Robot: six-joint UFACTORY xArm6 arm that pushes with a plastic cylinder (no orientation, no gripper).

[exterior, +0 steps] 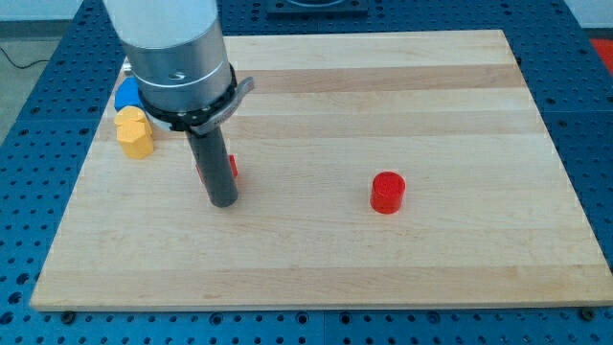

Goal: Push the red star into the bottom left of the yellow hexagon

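Observation:
The yellow hexagon point(134, 132) sits near the board's left edge, toward the view's top. The red star point(231, 167) is mostly hidden behind my rod; only a red sliver shows at the rod's right side and a trace at its left. My tip point(222, 202) rests on the board just in front of the star, at its bottom side, touching or nearly touching it. The star lies to the right of and slightly below the hexagon, about a hand's width away.
A blue block point(124, 94) sits just above the yellow hexagon, partly hidden by the arm's body. A red cylinder point(387, 192) stands right of centre. The wooden board point(383, 268) lies on a blue perforated table.

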